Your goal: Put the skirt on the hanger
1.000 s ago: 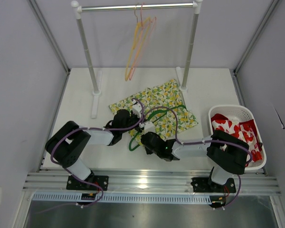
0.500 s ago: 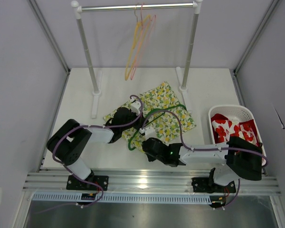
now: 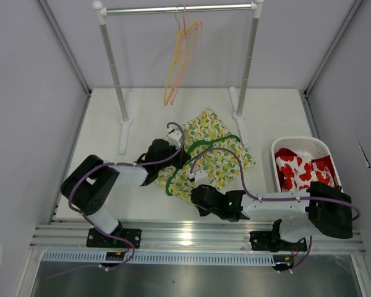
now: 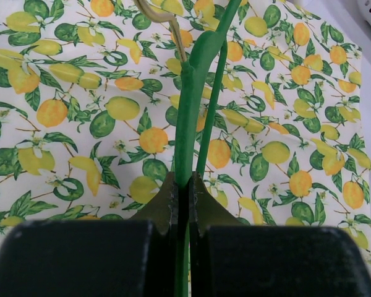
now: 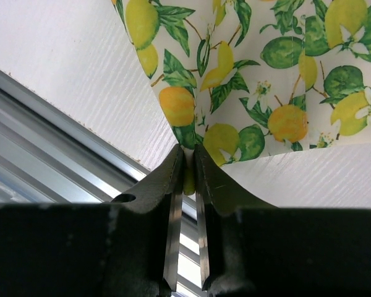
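Note:
The skirt (image 3: 213,145) is white cloth with a lemon print, spread on the table's middle. It fills the left wrist view (image 4: 80,111) and the top of the right wrist view (image 5: 284,74). A green hanger (image 3: 201,148) lies over it, with its brass hook toward the back in the left wrist view. My left gripper (image 3: 168,154) is shut on the green hanger's bar (image 4: 187,124) above the cloth. My right gripper (image 3: 201,197) is shut on the skirt's near corner (image 5: 188,145), close to the table's front edge.
A clothes rail (image 3: 179,9) at the back holds pink and yellow hangers (image 3: 180,55). A white basket (image 3: 309,148) with red-and-white cloth (image 3: 303,167) stands at the right. The table's front edge and metal rails (image 5: 62,124) lie just below the right gripper.
The right gripper has pulled the skirt's corner toward the front edge. The skirt has shifted and turned, its left part drawn in. The left gripper has stayed on the hanger.

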